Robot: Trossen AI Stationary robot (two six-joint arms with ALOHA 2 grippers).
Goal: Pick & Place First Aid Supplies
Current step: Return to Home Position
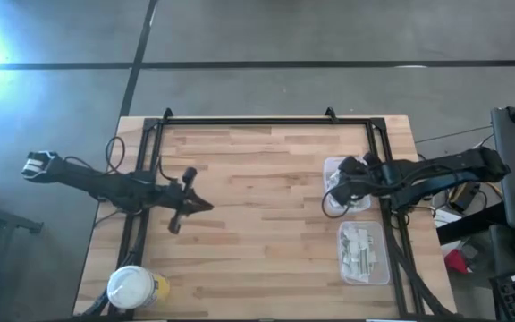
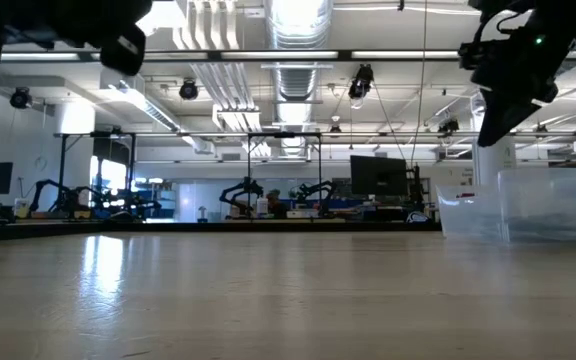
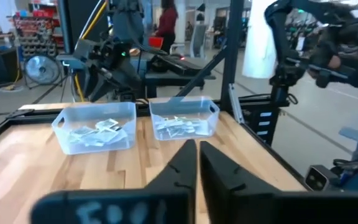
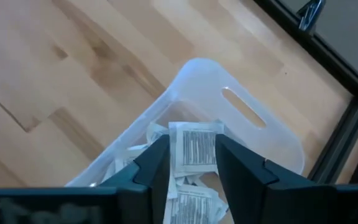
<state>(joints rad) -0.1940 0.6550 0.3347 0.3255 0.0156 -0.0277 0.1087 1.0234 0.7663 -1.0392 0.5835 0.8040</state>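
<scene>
Ceiling lights and ductwork of a large workshop are seen beyond the wooden bench [image 1: 257, 179], where a sorting run of first aid supplies appears all but finished. The right gripper [image 4: 191, 142] is held just above the far clear tub [image 4: 191, 71] at the bench's right edge. Its fingers [image 4: 157, 158] are spread and nothing appears to be pinched between them. Through the gap, a square white packet [image 4: 194, 146] with dark print is seen lying on the pile inside that tub. The left gripper [image 3: 197, 152] is poised over the bare left-hand boards, well apart from both tubs. Its fingers are drawn almost together, with only a sliver of light between them, and nothing is carried.

The near tub [image 1: 365, 279], just beside the far one, is filled with narrow pale strips [image 1: 360, 249]. A white-lidded round jar [image 1: 132, 288] is left standing at the bench's front left corner. No packet is seen loose on the boards in the overhead view, so the picking and placing is judged complete as far as can be shown. Only the withdrawal of the right arm from above its tub, and the parking of both arms, is judged to be left.
</scene>
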